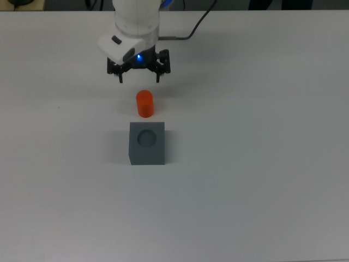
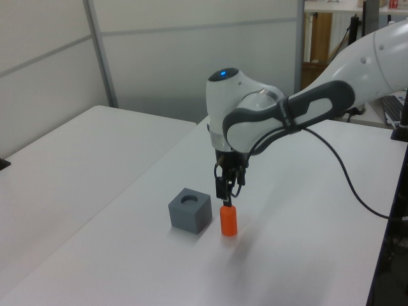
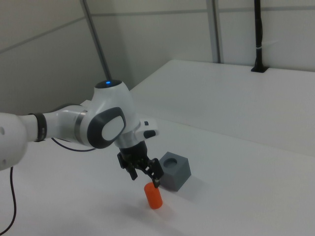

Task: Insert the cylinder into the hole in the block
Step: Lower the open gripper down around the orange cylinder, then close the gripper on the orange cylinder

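Observation:
The orange cylinder (image 1: 144, 103) stands upright on the white table, just beyond the dark grey block (image 1: 147, 143) toward the top view's top. The block's round hole faces up and holds nothing. My gripper (image 1: 139, 79) hangs open and empty, fingers spread wide, a little past the cylinder toward the top view's top edge. In the left view the gripper (image 2: 226, 197) is low, its tips just above the cylinder (image 2: 229, 220), with the block (image 2: 190, 210) to the left view's left. The right view shows the gripper (image 3: 146, 180) over the cylinder (image 3: 153, 195) and beside the block (image 3: 174, 170).
The white table (image 1: 262, 164) spreads wide around the two objects. A black cable (image 2: 344, 185) trails from the arm across the left view's right. A second white table (image 2: 76, 153) stands at the left view's left.

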